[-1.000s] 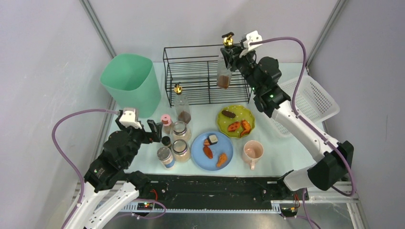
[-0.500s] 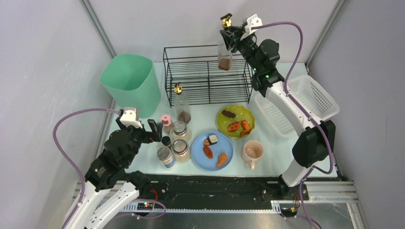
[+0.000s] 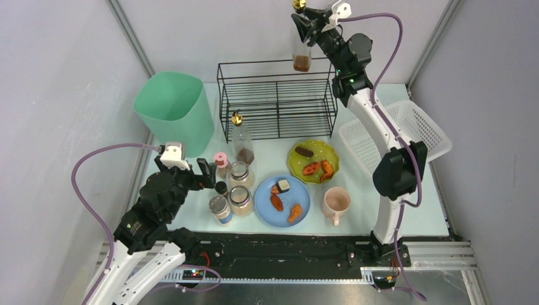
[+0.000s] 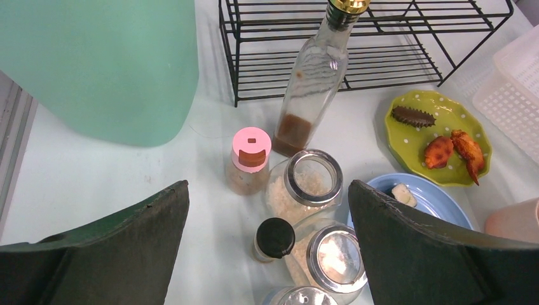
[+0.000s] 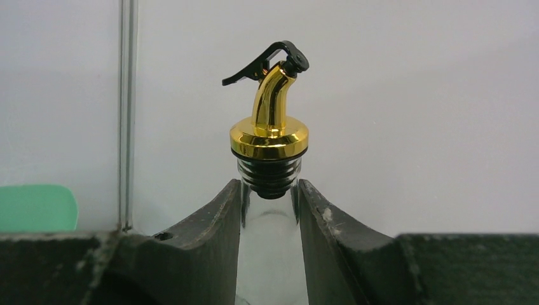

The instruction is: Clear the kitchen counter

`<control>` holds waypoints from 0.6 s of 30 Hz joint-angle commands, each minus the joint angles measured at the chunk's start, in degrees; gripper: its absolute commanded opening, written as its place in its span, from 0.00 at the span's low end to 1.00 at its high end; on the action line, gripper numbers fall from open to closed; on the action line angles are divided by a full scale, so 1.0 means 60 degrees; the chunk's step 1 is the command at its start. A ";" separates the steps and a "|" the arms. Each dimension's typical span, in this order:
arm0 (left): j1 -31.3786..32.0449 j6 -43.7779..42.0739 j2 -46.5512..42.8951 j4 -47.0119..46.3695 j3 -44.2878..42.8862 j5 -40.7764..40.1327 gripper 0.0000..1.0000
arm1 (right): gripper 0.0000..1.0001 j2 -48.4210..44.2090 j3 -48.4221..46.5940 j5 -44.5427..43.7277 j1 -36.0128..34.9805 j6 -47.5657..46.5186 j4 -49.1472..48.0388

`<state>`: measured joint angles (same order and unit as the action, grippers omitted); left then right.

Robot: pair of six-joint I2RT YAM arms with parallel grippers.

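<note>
R pincer (image 5: 269, 190) gripping bottle (image 3: 301, 51) by neck, holding it high over rack (image 3: 278, 101), far side. Risk: smooth glass slipping, btl crashing onto rack. L pincer (image 4: 268, 187) gaping wide over jars (image 4: 310, 181), near-left. Worktop (image 3: 363, 206) lying below, carrying clutter.

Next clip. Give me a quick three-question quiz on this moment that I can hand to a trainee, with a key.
1. Multiple choice: where does the right gripper clamp the glass bottle?
A) at the neck, just below the gold pourer
B) at the base
C) round the middle
2. True or false: the left gripper is holding something.
3. How many pieces of food lie on the green plate?

Key
1. A
2. False: its jaws stand wide open and empty.
3. Three: one dark brown, two orange.
</note>
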<state>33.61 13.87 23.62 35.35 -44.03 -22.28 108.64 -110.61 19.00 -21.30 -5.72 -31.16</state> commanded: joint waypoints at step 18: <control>-0.0140 -0.0261 0.0196 -0.0089 0.0003 -0.0058 0.98 | 0.00 0.2183 -0.3211 0.1206 0.0782 0.1468 -0.1478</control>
<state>33.21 13.45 24.14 35.38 -44.03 -22.31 123.33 -126.43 25.15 -16.97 1.41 -31.44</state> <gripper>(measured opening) 0.984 0.390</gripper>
